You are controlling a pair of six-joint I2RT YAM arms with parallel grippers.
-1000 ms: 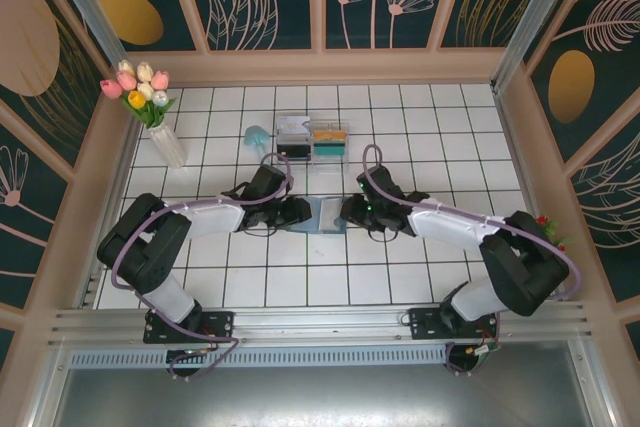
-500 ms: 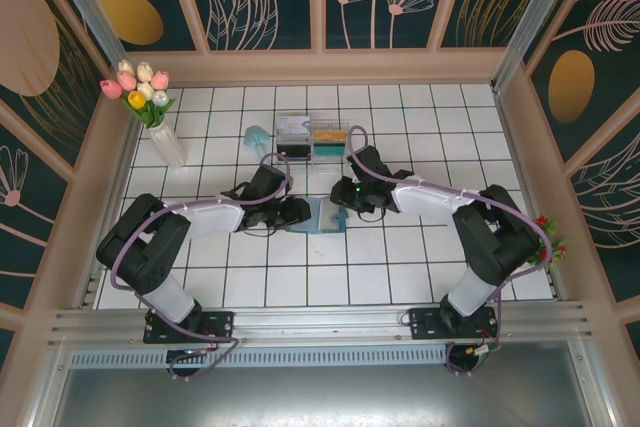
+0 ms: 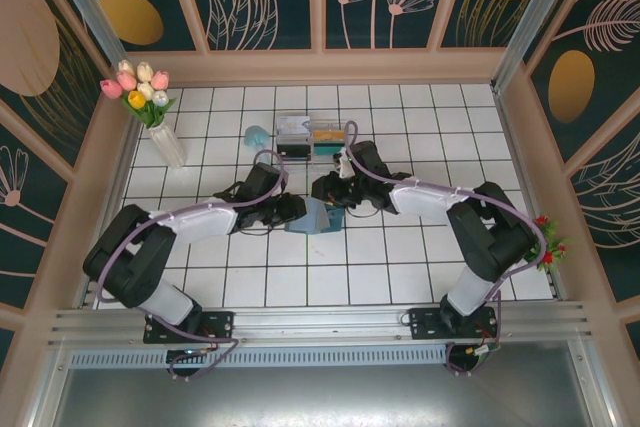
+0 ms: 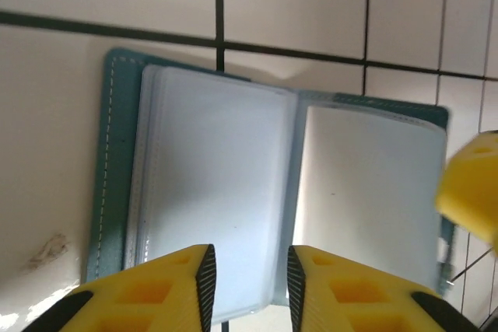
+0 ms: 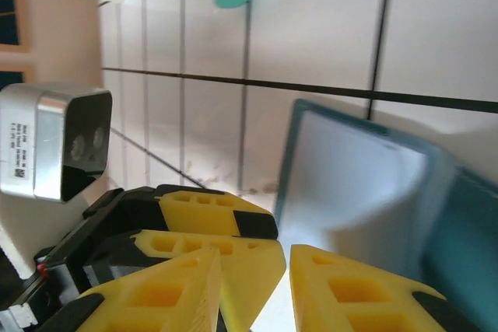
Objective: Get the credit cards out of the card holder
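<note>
1. Jaws first: the left gripper (image 4: 249,262) holds its yellow fingers slightly apart over the near edge of the dark-teal folding card holder with pale blue-grey pages (image 4: 218,184), pinching nothing visible. The right gripper (image 5: 253,262) also shows a narrow gap with nothing clamped in it.
2. White tiled table with dark grout lines (image 3: 420,267) carries everything.
3. Clear glass vase of pink, white and yellow tulips (image 3: 160,132) stands at the far left corner.
4. Clear plastic two-compartment box (image 3: 310,137) sits far centre, with a dark piece in its left compartment and orange and teal pieces in its right.
5. Card holder lies open, inside up, between both grippers, near the box. One leaf curves up off the tiles.
6. Small pale-teal object (image 3: 257,135) rests just left of the box.
</note>
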